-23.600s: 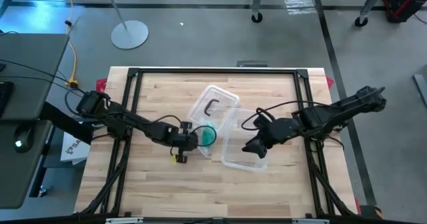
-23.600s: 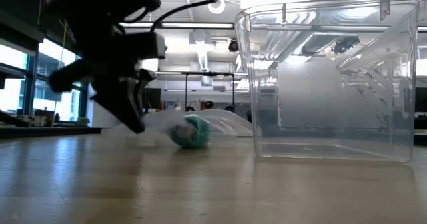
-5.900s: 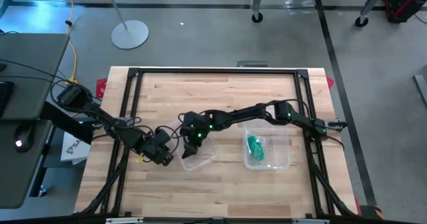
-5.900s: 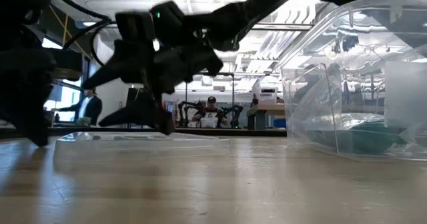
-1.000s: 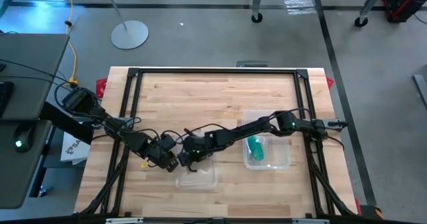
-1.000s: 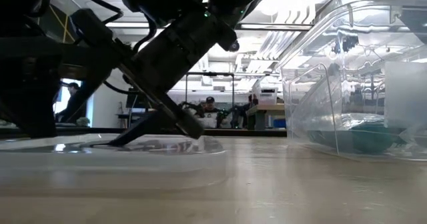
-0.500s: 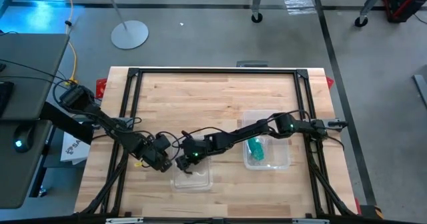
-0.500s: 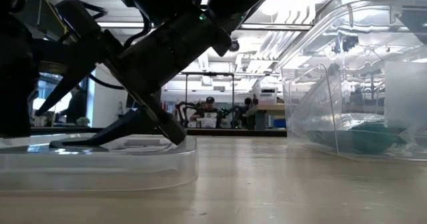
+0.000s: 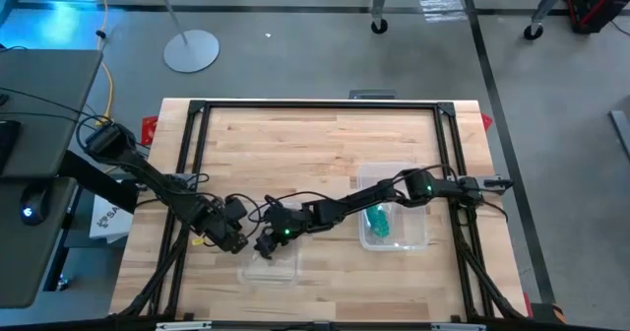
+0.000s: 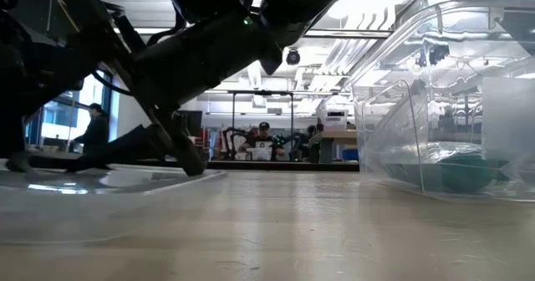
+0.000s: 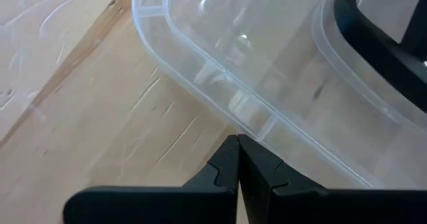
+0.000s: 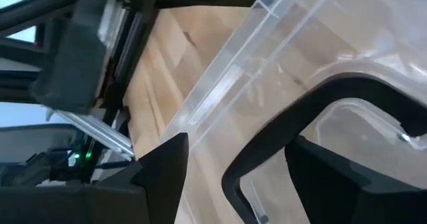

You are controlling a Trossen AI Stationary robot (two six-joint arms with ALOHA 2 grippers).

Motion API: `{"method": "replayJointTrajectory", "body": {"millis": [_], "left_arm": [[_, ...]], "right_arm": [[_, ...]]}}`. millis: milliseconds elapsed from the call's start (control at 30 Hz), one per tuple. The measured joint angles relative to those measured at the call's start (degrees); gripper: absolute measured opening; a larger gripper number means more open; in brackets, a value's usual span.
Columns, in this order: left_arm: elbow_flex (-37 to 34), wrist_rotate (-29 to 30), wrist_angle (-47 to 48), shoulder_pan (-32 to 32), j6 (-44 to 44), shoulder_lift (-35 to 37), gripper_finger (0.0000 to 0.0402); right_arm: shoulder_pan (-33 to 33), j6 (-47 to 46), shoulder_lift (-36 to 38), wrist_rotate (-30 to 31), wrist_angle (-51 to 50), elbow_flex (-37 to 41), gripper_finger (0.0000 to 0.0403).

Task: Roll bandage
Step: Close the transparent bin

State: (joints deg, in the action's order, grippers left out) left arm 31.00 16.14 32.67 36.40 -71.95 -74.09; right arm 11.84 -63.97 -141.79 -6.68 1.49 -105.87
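The green bandage (image 9: 377, 220) (image 10: 468, 174) lies on the floor of the clear box (image 9: 421, 240) at the table's right. The box's clear lid (image 9: 268, 269) (image 10: 100, 181) lies flat on the wood near the front, left of centre. My right gripper (image 9: 264, 246) (image 12: 235, 143) reaches across from the right and stands open at the lid's black handle. My left gripper (image 9: 234, 240) (image 11: 237, 141) is shut, with its tips just at the lid's left rim (image 11: 220, 94). My right gripper has one finger (image 12: 347, 181) inside the arch of the lid's black handle (image 12: 267, 134) and the other finger (image 12: 160, 171) outside it, astride one leg of the handle. The fingers slant down from the table's right. The lid lies flat on the table. My left gripper's shut tips stand at the lid's rim; whether they touch it I cannot tell.
A black frame (image 9: 315, 105) runs along the table's far edge and both sides. The far half of the wooden top (image 9: 315, 149) lies bare. In the low view the box wall (image 10: 435, 105) fills the right side.
My right gripper has gone toward the table's left and near edges and has rolled a little, and the lid has slid flat along the table with it. My left gripper has drawn back toward the table's left edge and stays shut.
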Motion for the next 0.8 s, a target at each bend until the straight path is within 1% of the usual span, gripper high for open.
{"method": "replayJointTrajectory", "body": {"millis": [567, 800], "left_arm": [[0.0, 0.7, 4.5, 1.3, -1.0, 2.0, 0.0], [0.0, 0.8, 4.9, 3.8, -1.0, 6.9, 0.0]], "right_arm": [[0.2, 9.3, -0.1, -0.9, 4.9, 0.1, 0.024], [0.9, 10.9, -0.1, -0.7, 5.0, 0.0, 0.024]]}}
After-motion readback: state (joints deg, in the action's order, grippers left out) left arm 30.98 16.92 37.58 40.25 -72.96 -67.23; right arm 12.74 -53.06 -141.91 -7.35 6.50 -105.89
